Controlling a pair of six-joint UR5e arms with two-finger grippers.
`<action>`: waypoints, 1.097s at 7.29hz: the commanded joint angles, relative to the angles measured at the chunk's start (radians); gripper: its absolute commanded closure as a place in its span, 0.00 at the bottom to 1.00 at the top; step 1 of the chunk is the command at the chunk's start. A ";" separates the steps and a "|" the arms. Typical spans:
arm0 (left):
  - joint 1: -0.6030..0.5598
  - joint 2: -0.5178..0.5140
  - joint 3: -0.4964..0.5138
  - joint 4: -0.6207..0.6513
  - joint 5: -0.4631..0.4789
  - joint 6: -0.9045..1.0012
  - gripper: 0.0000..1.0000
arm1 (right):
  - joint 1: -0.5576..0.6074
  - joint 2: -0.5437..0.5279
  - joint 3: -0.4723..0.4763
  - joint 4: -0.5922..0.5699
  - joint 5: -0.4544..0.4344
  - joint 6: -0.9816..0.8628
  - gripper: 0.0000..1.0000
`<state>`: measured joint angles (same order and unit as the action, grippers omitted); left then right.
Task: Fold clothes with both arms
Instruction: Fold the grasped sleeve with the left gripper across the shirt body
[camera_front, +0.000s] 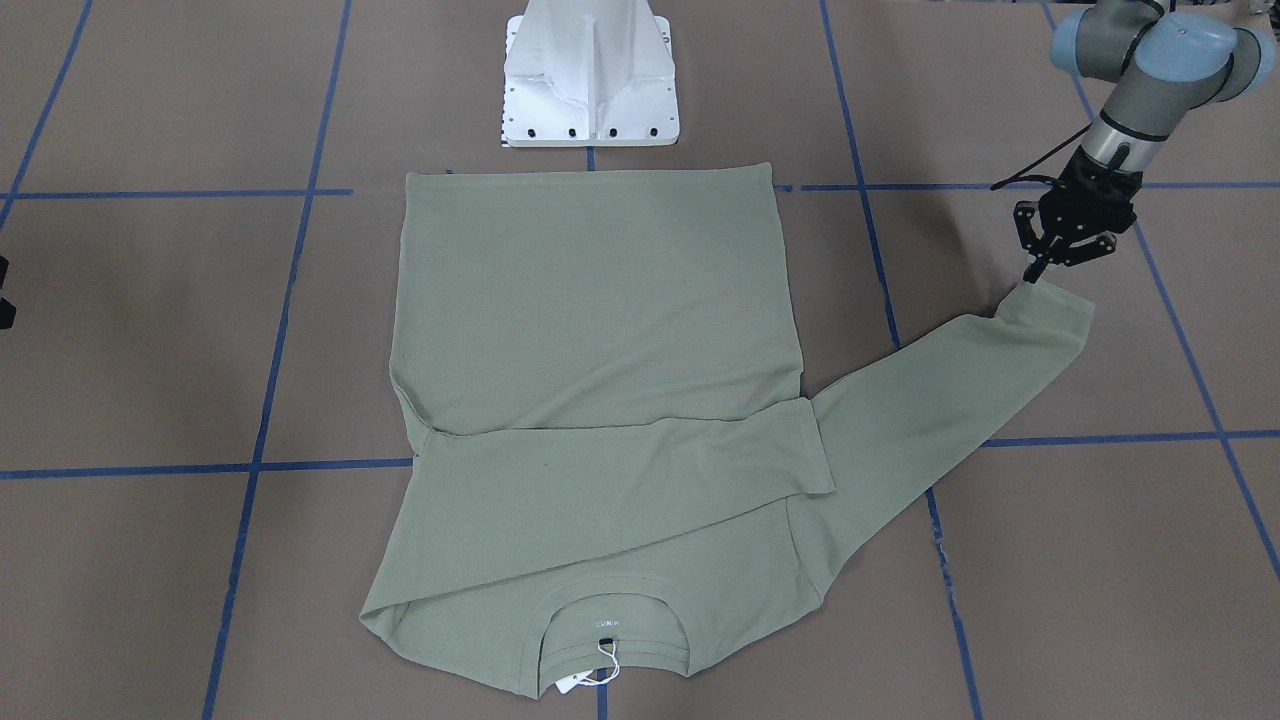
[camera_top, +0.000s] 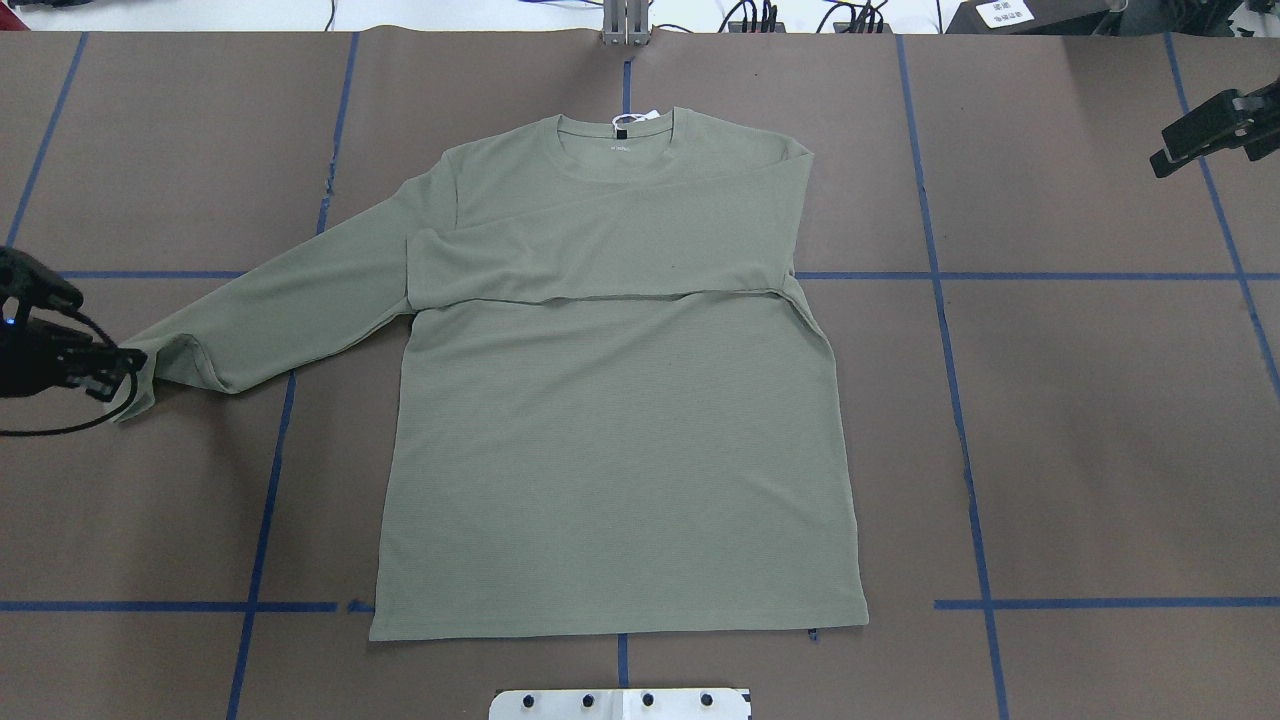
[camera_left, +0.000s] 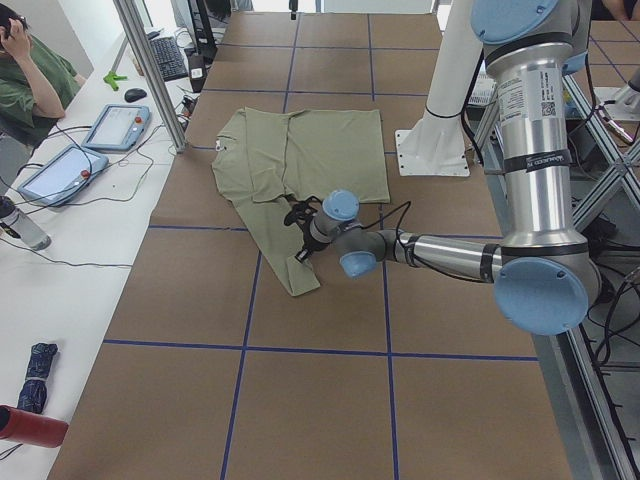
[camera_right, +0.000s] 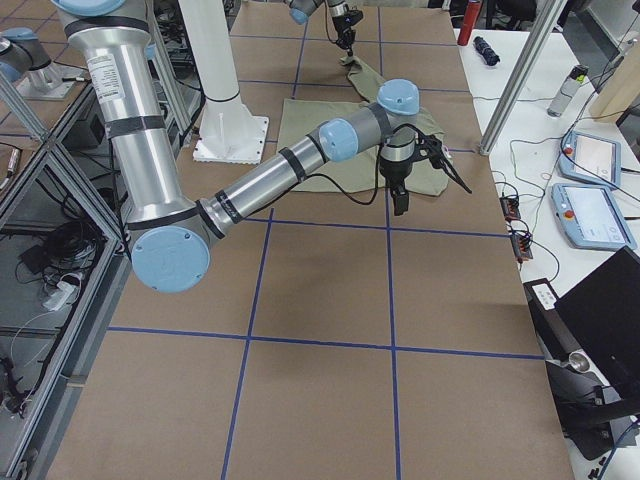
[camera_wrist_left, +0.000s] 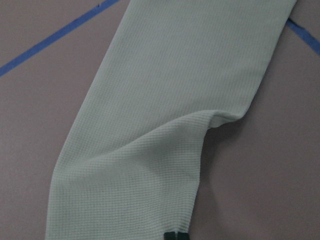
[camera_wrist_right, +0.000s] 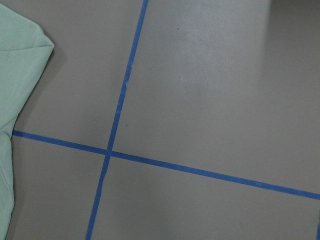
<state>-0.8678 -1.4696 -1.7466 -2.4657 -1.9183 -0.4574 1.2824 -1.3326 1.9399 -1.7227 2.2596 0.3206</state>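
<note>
The clothes are one sage-green long-sleeved shirt (camera_top: 620, 450) lying flat on the brown table, neck (camera_top: 615, 140) away from the robot and a white hang tag (camera_front: 570, 684) at the collar. One sleeve (camera_top: 600, 250) is folded across the chest. The other sleeve (camera_top: 280, 310) stretches out toward the robot's left side. My left gripper (camera_top: 125, 368) is shut on a corner of that sleeve's cuff (camera_front: 1045, 305), low over the table; the left wrist view shows the cuff (camera_wrist_left: 135, 190) rumpled just beyond one fingertip (camera_wrist_left: 172, 235). My right gripper (camera_top: 1165, 162) hangs open and empty, well off the shirt.
The white pedestal base (camera_front: 590, 80) stands just behind the shirt's hem. Blue tape lines (camera_wrist_right: 115, 125) grid the brown table top (camera_top: 1080, 420). A side bench with tablets (camera_left: 115, 127) and a seated person (camera_left: 25, 75) runs along the far edge.
</note>
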 joint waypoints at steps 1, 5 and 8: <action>-0.071 -0.257 0.007 0.233 -0.013 0.040 1.00 | 0.000 0.001 -0.001 0.000 0.000 0.000 0.00; -0.065 -0.772 0.184 0.498 -0.005 -0.166 1.00 | 0.000 0.001 -0.006 0.000 -0.002 0.000 0.00; 0.022 -1.096 0.471 0.495 0.074 -0.390 1.00 | 0.000 0.003 -0.007 0.000 -0.003 0.032 0.00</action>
<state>-0.9016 -2.4257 -1.4030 -1.9715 -1.8913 -0.7588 1.2824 -1.3312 1.9332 -1.7226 2.2571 0.3300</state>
